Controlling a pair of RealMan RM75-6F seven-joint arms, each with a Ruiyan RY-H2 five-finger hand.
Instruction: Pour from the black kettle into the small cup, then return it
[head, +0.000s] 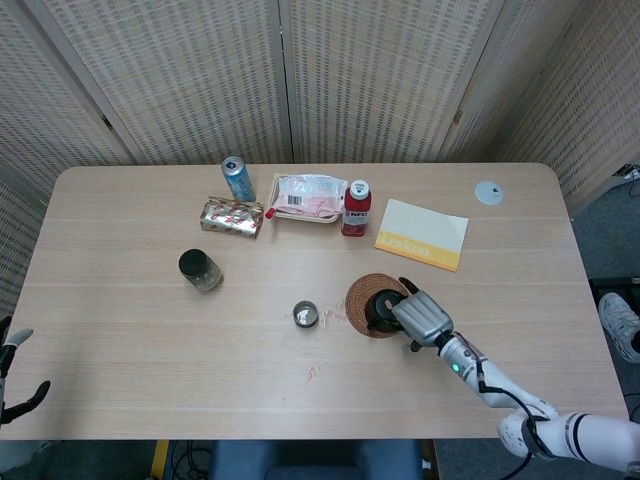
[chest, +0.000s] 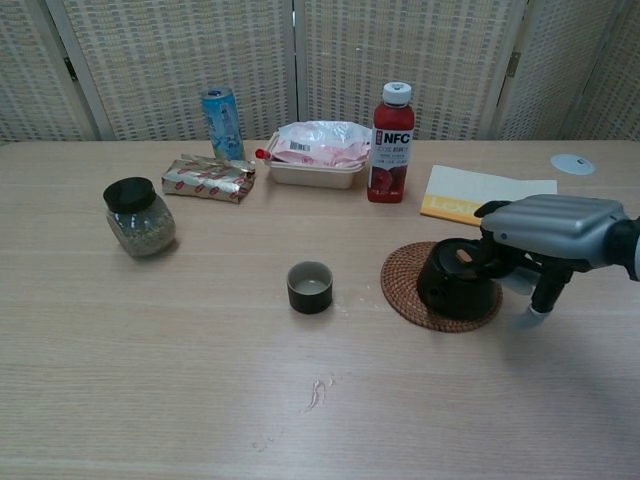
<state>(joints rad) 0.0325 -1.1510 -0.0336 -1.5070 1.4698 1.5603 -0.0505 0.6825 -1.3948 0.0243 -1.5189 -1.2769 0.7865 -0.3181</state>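
Note:
The black kettle (head: 378, 308) (chest: 455, 282) stands upright on a round woven coaster (head: 356, 299) (chest: 400, 286), right of centre. The small dark cup (head: 306, 314) (chest: 310, 286) sits on the table a short way to its left. My right hand (head: 420, 317) (chest: 550, 228) lies over the kettle's right side, with fingertips reaching onto its top near the handle. The thumb hangs down to the right, apart from the kettle. My left hand (head: 12, 375) shows at the table's near left corner, fingers apart and holding nothing.
A lidded jar (chest: 138, 216) stands at the left. Along the back are a blue can (chest: 222, 122), a wrapped packet (chest: 210, 178), a food tray (chest: 312, 152), a red bottle (chest: 392, 128) and a yellow-edged booklet (chest: 485, 194). A small spill (chest: 318, 392) marks the near table.

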